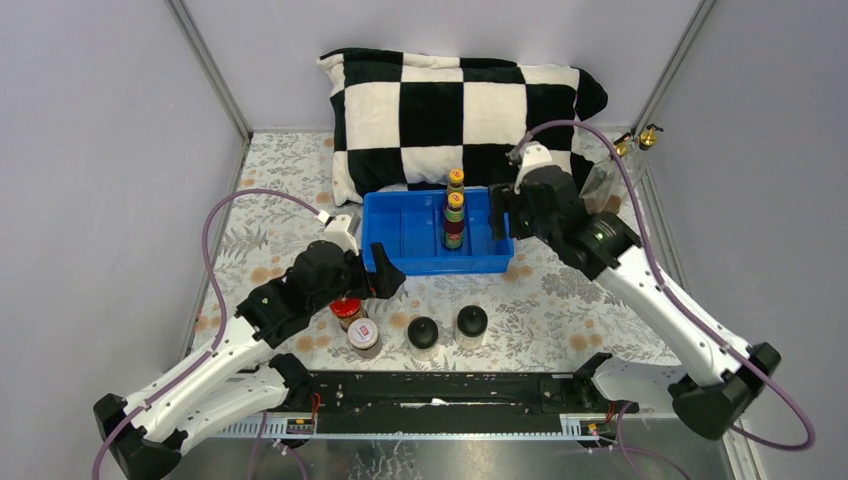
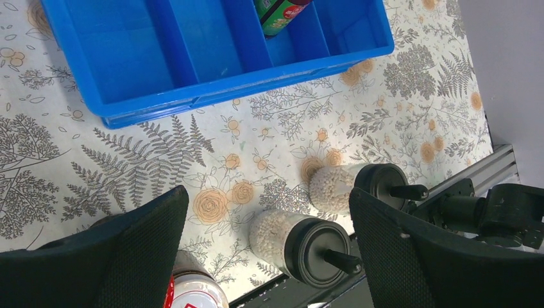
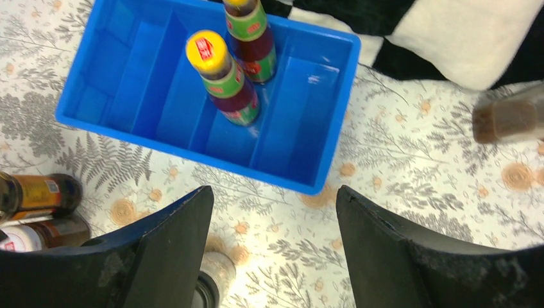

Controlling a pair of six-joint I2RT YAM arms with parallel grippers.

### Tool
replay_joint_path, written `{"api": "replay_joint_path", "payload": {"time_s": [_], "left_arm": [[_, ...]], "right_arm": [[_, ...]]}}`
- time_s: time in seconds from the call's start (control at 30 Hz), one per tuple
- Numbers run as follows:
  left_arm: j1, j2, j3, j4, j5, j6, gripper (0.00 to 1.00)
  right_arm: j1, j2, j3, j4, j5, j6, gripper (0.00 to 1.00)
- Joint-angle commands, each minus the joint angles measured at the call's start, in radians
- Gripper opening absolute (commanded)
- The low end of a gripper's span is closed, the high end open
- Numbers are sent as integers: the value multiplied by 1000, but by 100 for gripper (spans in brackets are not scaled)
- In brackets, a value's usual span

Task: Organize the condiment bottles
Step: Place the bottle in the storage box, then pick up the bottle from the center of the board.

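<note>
While the checkered pillow (image 1: 460, 110) fills the back of the table, the blue tray (image 1: 400, 228) lies just in front of it, between the two arms. The right gripper (image 1: 500, 215) hangs over the tray's right end, jaws parted with nothing between them. The left gripper (image 1: 385, 280) hovers off the tray's near-left corner, spread wide and likewise empty. Both yellow-capped sauce bottles (image 1: 455, 212) stand upright inside the tray, one behind the other, seemingly in the same inner compartment. Outside it, four jars stand in a loose row near the arm bases: the two black-capped jars (image 1: 423, 335) side by side in the middle, with the red-lidded jar (image 1: 347, 310) and white-lidded jar (image 1: 363, 337) close together at the left.

The next pick, I judge, turns on one relation — these jars sit just base-ward of the left gripper, long axes vertical, and that arm is plainly nearer than the right. Coming down from above with the jaws straddling a cap looks the natural approach.

The two gold-spouted bottles (image 1: 628, 147) at the far right corner are small, and little beyond their spouts reads clearly. The right wrist view shows a blurred brown shape cut off at its right edge — whether it is one of them I cannot tell.
</note>
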Motion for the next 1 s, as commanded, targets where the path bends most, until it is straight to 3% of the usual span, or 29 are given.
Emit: {"api": "replay_joint_path", "payload": {"time_s": [0.0,0.5,0.97], "left_arm": [[6,1,36,20,-40,30,99],[6,7,69,10,-34,33,99],[6,-12,42,25,-47,38,99]], "right_arm": [[-2,-117,-79,-25,57,21,78],[-2,-249,-131,-61,59,34,79],[-2,-234,-118,-64,61,27,79]]}}
